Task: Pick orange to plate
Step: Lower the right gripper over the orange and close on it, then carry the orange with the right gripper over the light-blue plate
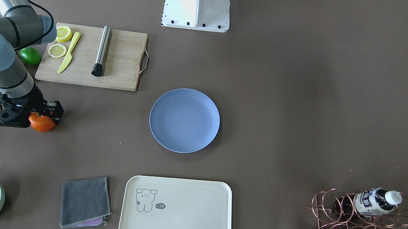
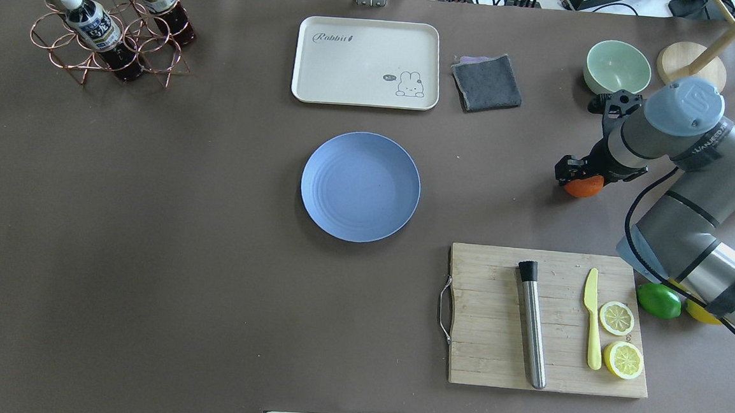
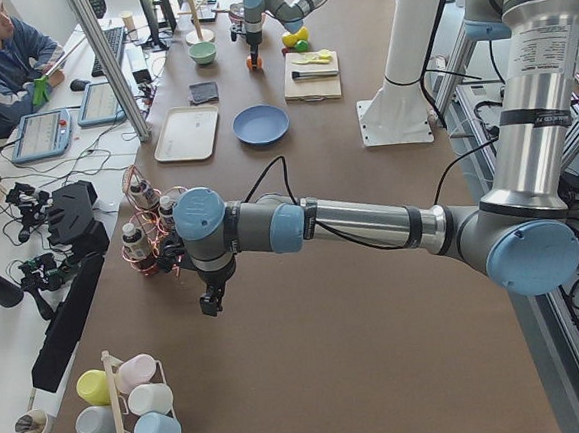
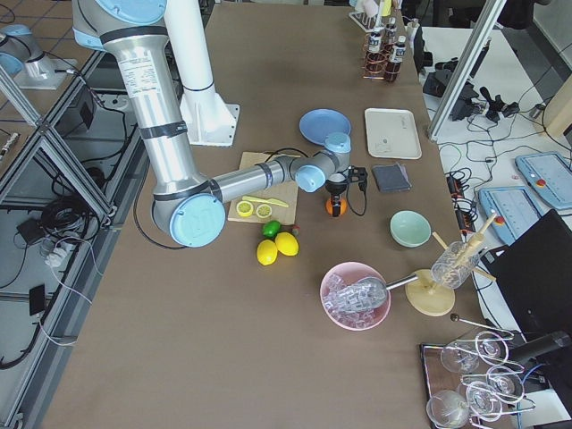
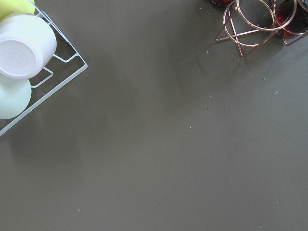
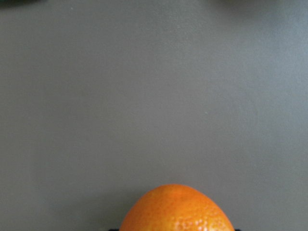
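The orange point(image 1: 42, 123) rests on the brown table at the robot's far right, well to the side of the pale-blue plate point(image 1: 184, 120). My right gripper point(image 1: 43, 113) hangs straight over the fruit with its black fingers reaching down around the top. They have just closed on it. The right wrist view shows the orange point(image 6: 177, 209) close at the bottom edge, but no fingers. Overhead, the orange point(image 2: 584, 188) peeks out under the right gripper point(image 2: 579, 175), and the plate point(image 2: 360, 187) is bare. My left gripper point(image 3: 211, 301) shows only in the side view, empty, and I cannot tell whether it is open or closed.
A cutting board point(image 2: 493, 342) with lemon slices, a yellow knife and a steel tube lies nearer the robot than the orange. A lime point(image 2: 658, 301) sits beside it. The cream tray point(image 2: 323, 89), grey cloth point(image 2: 487, 81) and green bowl point(image 2: 617, 67) lie beyond. The bottle rack point(image 2: 97, 30) stands far left.
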